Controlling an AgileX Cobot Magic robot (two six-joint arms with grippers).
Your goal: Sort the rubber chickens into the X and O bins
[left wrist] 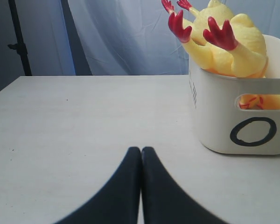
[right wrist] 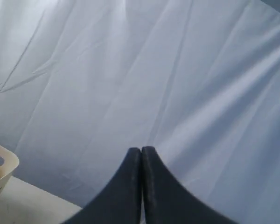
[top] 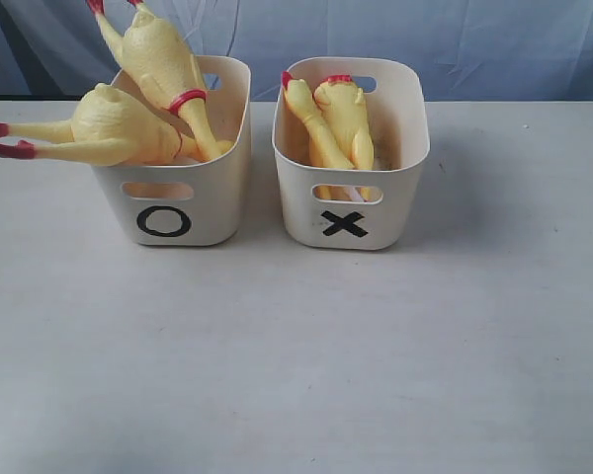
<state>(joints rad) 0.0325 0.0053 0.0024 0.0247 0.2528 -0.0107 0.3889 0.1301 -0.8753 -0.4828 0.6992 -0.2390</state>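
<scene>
Two cream bins stand side by side at the back of the table. The O bin (top: 212, 212) holds two rubber chickens. One chicken (top: 119, 128) hangs over its left rim with its red feet out, and the other (top: 163, 59) stands tilted with its feet up. Two more chickens lie in the X bin (top: 395, 197). Neither arm shows in the exterior view. My left gripper (left wrist: 141, 150) is shut and empty, low over the table, with the O bin (left wrist: 214, 116) and red chicken feet (left wrist: 219, 35) a short way off. My right gripper (right wrist: 141, 150) is shut and empty.
The pale table (top: 296, 346) stretches wide in front of both bins. A blue cloth backdrop (top: 474, 39) hangs behind it. A black stand (left wrist: 18, 42) rises beyond the table's far edge. In the right wrist view a cream bin corner (right wrist: 2, 170) shows before the backdrop.
</scene>
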